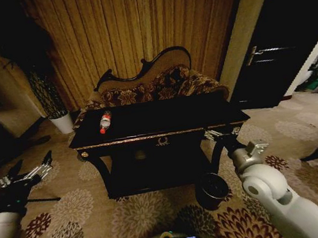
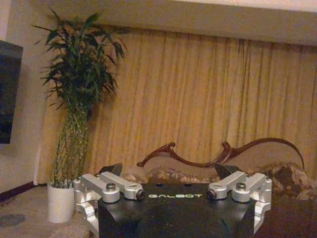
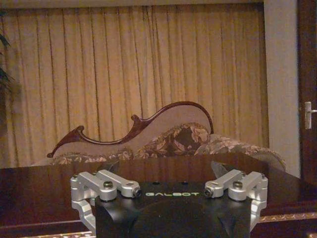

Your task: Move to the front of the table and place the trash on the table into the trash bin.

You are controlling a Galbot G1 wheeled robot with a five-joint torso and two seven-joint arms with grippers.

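Lying on its side near the back left corner of the table (image 1: pixel 165 118), the bottle (image 1: pixel 105 122) with its red cap and red-white label rests on the glossy black top, apart from both grippers; the table's front edge carries gold trim with a gold ornament at its centre, and a lower shelf sits beneath; the trash bin (image 1: pixel 212 189), a small round dark bucket, stands on the patterned carpet (image 1: pixel 130 215) just beside the table's front right leg; the right gripper (image 1: pixel 220 136) is raised at the table's front right corner, well above the top's edge, and its fingers stand spread wide and hold nothing, with the tabletop stretching ahead in the right wrist view; the left gripper (image 1: pixel 33 169) hangs well to the left of the table over the carpet, its fingers likewise parted wide and empty; behind the table stands the carved patterned sofa (image 1: pixel 155 84) against a golden curtain (image 1: pixel 135 23); a tall plant in a white pot (image 1: pixel 62 123) stands left of the sofa; a dark door (image 1: pixel 273 53) lies to the right.
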